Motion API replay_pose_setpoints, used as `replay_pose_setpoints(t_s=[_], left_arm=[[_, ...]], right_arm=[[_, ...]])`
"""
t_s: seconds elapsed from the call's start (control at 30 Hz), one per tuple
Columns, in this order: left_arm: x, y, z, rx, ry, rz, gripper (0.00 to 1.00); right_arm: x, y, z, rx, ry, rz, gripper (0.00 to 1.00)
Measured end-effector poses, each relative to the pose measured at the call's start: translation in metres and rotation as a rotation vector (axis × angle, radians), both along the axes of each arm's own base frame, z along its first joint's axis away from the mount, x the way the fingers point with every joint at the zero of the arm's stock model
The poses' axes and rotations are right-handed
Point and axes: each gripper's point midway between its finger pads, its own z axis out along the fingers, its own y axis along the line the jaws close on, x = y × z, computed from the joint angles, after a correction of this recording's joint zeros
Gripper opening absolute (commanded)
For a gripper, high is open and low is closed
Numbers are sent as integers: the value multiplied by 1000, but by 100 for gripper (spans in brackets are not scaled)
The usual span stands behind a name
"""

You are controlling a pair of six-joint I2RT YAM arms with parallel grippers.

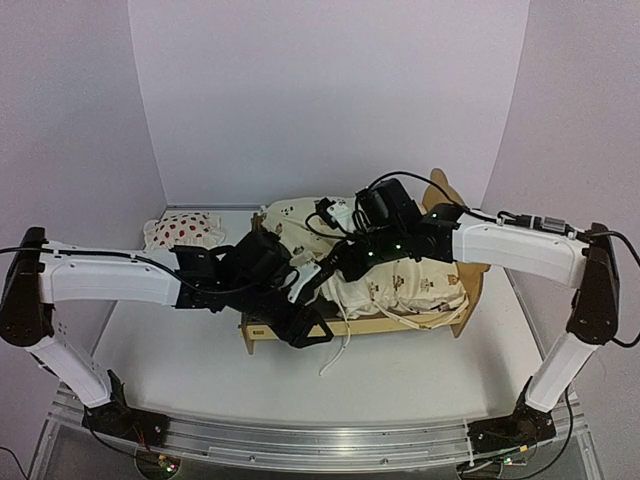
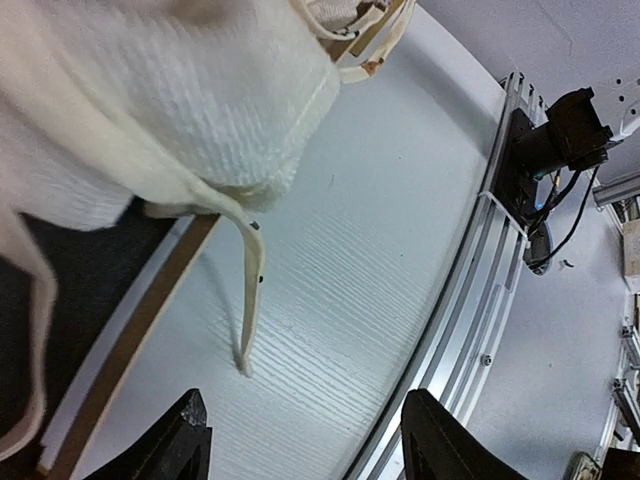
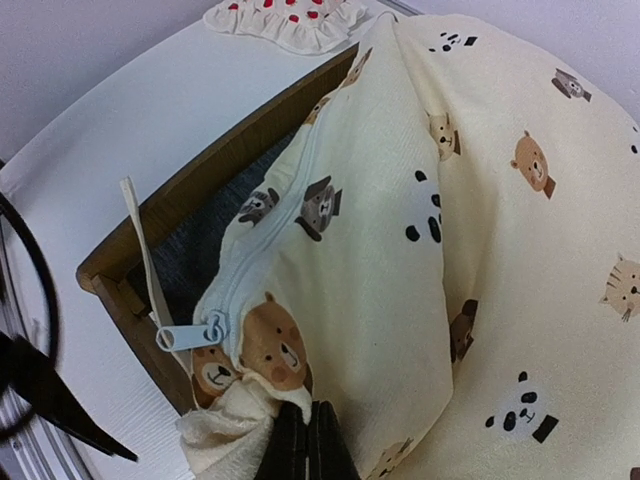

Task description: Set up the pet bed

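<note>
we are finding the pet bed [image 1: 390, 324] standing on the white table [image 1: 180, 350], right of centre and between the two arms, with its bear-ear headboard [image 1: 440, 190] at the far right end. the cream animal-print cover [image 1: 410, 285] is lying bunched in the frame and is hiding most of the base. part of it is spilling over the near rail.

the left gripper [image 2: 303, 400] is hovering just outside the bed's near left corner. we are seeing its jaws standing apart with nothing between them, only bare table below. in the left wrist view the white underside of the cover is hanging over the wooden rail [image 2: 130, 345], and a tie strap [image 2: 250, 300] is dangling from it down to the table surface.

the right gripper [image 3: 308, 440] is reaching in over the left end of the bed. we are seeing its fingers pressing together on a fold of the cover's edge, which is rising toward them. a pale blue zipper pull [image 3: 180, 337] is sitting just left of the grip. the grey felt base [image 3: 190, 240] is showing between the cover and the rail on that side.

the strawberry pillow [image 1: 183, 230] is lying on the table at the far left, apart from the bed.
</note>
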Motion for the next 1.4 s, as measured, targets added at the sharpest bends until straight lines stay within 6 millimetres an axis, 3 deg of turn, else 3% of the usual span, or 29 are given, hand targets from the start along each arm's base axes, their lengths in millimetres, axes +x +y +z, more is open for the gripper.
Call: replay_pose_setpoints(t_s=[0.2, 0.3, 0.43, 0.57, 0.87, 1.17, 1.23, 1.4], left_arm=[[20, 30, 44, 23, -153, 107, 69], [36, 42, 47, 63, -224, 147, 66], [60, 54, 33, 138, -272, 180, 65], [76, 57, 6, 220, -290, 166, 65], [81, 42, -33, 287, -306, 70, 55], [92, 28, -45, 294, -334, 58, 39], [95, 26, -46, 294, -340, 59, 34], [98, 24, -50, 298, -345, 65, 6]], right_arm=[[-3, -7, -5, -20, -5, 0, 0], [-4, -7, -4, -20, -9, 2, 0], [-3, -8, -3, -25, -15, -1, 0], [0, -10, -3, -34, -27, -18, 0], [3, -12, -1, -41, -42, -28, 0], [3, -12, -1, -44, -42, -27, 0], [3, -13, -2, -46, -42, -27, 0], [3, -14, -1, -50, -43, -29, 0]])
